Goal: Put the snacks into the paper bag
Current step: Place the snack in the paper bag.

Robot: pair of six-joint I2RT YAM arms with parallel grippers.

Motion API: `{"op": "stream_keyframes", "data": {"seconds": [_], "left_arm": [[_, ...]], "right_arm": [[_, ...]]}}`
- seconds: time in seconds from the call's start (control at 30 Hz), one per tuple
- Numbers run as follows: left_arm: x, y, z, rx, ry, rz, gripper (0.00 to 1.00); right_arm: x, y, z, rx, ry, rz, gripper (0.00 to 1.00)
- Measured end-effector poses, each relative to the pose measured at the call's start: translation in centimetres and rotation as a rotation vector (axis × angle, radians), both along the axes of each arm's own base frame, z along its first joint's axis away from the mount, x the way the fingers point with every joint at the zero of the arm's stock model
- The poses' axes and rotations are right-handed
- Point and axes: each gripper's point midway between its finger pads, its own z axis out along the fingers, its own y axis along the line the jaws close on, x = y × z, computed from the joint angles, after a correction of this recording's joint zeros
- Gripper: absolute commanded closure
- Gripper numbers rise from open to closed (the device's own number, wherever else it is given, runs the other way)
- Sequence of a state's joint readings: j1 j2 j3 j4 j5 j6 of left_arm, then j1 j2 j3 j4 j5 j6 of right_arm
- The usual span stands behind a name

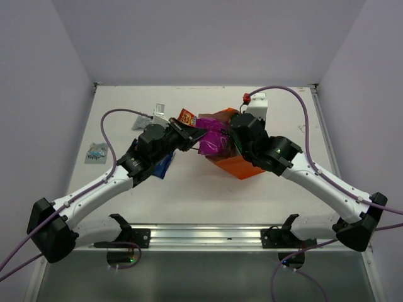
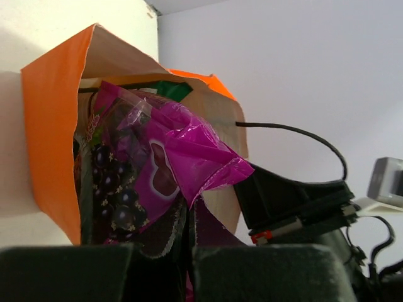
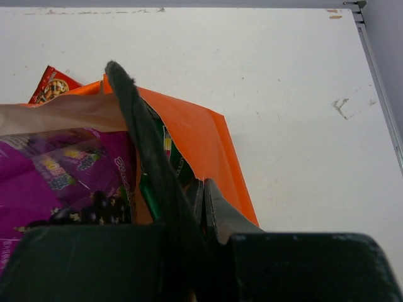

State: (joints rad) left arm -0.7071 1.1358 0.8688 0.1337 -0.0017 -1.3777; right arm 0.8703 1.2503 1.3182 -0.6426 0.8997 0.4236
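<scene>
Jaws on my left arm are pinched shut on the near edge of the magenta-purple packet (image 2: 164,163), and the foil crumples where they bite. Ahead of them, the far part of that packet is inside the mouth of the orange paper bag (image 2: 53,126). The near part sticks out towards the left jaws.

My right jaws are closed as well, clamped on the bag's rim on the side opposite the left jaws. From the right wrist camera I see orange paper running up between the two fingers. One black cord handle (image 2: 302,133) arcs out of the rim just above the right jaws.

The bag's mouth is turned towards the left jaws and its pale lining is showing. Inside it, behind the magenta-purple packet, I can see part of a green packet (image 2: 173,90), close to the wall the right jaws grip. I cannot tell whether anything else is in the bag.

On the desk (image 3: 283,82), the red packet (image 3: 53,85) lies just beyond the bag's rim, out past both jaws. The dark blue packet (image 1: 165,167) lies behind the left jaws, partly hidden under that arm's wrist. A pale greyish packet (image 1: 96,152) lies well off to the left of the left jaws. A white camera mount sits on the right arm's wrist.
</scene>
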Motion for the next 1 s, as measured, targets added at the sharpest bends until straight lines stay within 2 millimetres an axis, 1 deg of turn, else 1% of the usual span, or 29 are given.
{"op": "stream_keyframes", "data": {"seconds": [0.13, 0.3, 0.5, 0.53, 0.6, 0.63, 0.7, 0.73, 0.8, 0.83, 0.9, 0.93, 1.0], "left_arm": [[0.0, -0.3, -1.7, 0.042, 0.039, 0.017, 1.0], [0.0, -0.9, -2.1, 0.083, 0.074, 0.019, 0.99], [0.7, -2.4, -2.0, 0.131, 0.09, 0.025, 0.91], [0.8, -2.5, -2.2, 0.144, 0.09, 0.026, 0.87], [1.1, -2.7, -2.7, 0.178, 0.094, 0.025, 0.82], [1.2, -2.8, -3.1, 0.197, 0.1, 0.024, 0.74], [1.3, -2.9, -3.6, 0.226, 0.102, 0.021, 0.65], [1.4, -2.9, -3.5, 0.239, 0.098, 0.018, 0.51], [1.6, -2.9, -3.0, 0.261, 0.074, 0.013, 0.41], [1.7, -3.0, -2.4, 0.27, 0.06, 0.011, 0.28], [2.1, -3.1, -0.2, 0.277, 0.004, 0.01, 0.2], [2.2, -3.1, 1.2, 0.279, -0.029, 0.01, 0.12], [2.3, -2.9, 4.0, 0.293, -0.101, 0.009, 0.08]], "right_arm": [[0.1, 0.0, -0.2, 0.004, 0.0, -0.011, 1.0], [0.1, 0.0, -0.3, 0.011, 0.0, -0.014, 1.0], [0.1, 0.0, -0.4, 0.009, 0.003, -0.014, 1.0], [0.1, 0.0, -0.5, 0.008, 0.004, -0.013, 1.0], [0.0, 0.1, -0.6, 0.008, 0.008, -0.007, 1.0], [0.0, 0.1, -0.6, 0.008, 0.009, -0.007, 1.0], [0.0, 0.2, -0.6, 0.008, 0.009, -0.007, 1.0], [0.0, 0.2, -0.6, 0.01, 0.008, -0.006, 1.0], [0.1, 0.3, -0.6, 0.013, 0.008, -0.003, 1.0], [0.1, 0.3, -0.6, 0.014, 0.01, 0.0, 1.0], [0.0, 0.5, -0.6, 0.018, 0.012, 0.007, 1.0], [0.0, 0.6, -0.6, 0.02, 0.013, 0.013, 1.0], [-0.1, 0.6, -0.7, 0.015, 0.016, 0.019, 1.0]]}}
